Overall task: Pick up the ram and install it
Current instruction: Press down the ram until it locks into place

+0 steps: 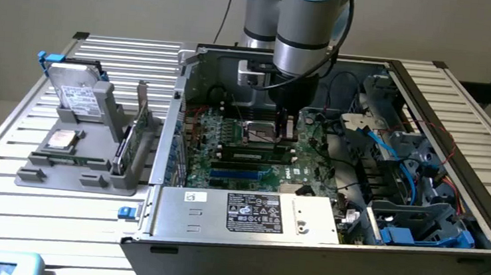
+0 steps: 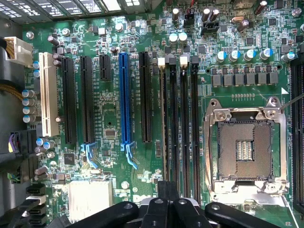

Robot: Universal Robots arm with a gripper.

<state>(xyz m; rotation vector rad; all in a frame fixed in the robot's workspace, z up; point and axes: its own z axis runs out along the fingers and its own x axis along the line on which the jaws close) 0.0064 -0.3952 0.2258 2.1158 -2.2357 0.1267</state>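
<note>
Slatted aluminium table [image 1: 12, 157] against a plain beige wall. Open PC case [image 1: 457, 163] lay on its side on it, motherboard [image 2: 114, 156] facing up. Grey parts holder [image 1: 82, 180] sat on the table just outside the case, on the exterior view's left.

Arm [image 1: 305, 23] came straight down into the case. Gripper [image 1: 286, 128] pointed down at the motherboard, hanging close above it beside the bare CPU socket [image 2: 248, 149]. Jaws were closed together with nothing between them; black fingertips [image 2: 167, 190] sat over the board edge by the DIMM slots [image 2: 183, 133].

Ram [image 1: 70, 160] was inside the case in a DIMM slot, close to the gripper. It was a thin green stick; chips and label were too small to make out.
</note>
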